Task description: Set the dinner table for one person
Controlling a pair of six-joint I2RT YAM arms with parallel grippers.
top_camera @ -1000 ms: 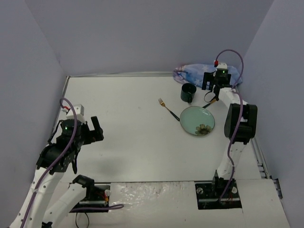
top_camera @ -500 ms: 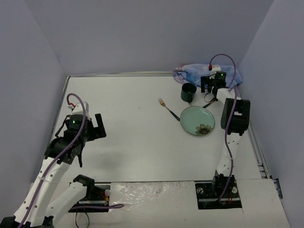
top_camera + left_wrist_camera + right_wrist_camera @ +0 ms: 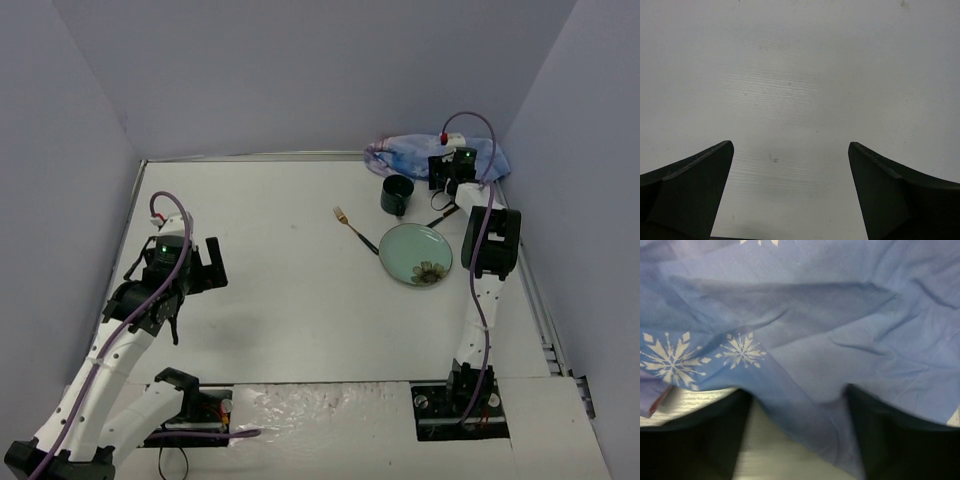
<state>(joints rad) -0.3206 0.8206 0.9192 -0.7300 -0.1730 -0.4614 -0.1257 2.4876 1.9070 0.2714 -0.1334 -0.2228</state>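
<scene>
The white worktop (image 3: 300, 310) fills the floor of the grey-walled enclosure, far larger than anything lying on it, with a thin metal rim showing along its far and left edges. Most of its surface is bare; everything on it is gathered toward the far right corner.

There a pale green plate (image 3: 416, 253) with a small flower motif lies flat, nearest the right arm. A fork (image 3: 352, 228) lies just left of it, its handle end at the plate's rim and its tines pointing away to the far left. Beyond the plate stands a dark green mug (image 3: 396, 195), upright. A slim dark utensil (image 3: 440, 215) lies by the plate's far edge (what kind it is I cannot make out).

In the far corner sits a crumpled blue cloth (image 3: 400, 155) printed with white snowflakes. The right pincer (image 3: 798, 390) is down on it, fingers partway apart on either side of a raised fold of the fabric; whether they are actually pinching it cannot be told.

Well apart from all this, on the left side, the left pincer (image 3: 790, 144) hangs with its fingers spread wide above bare worktop, holding nothing.
</scene>
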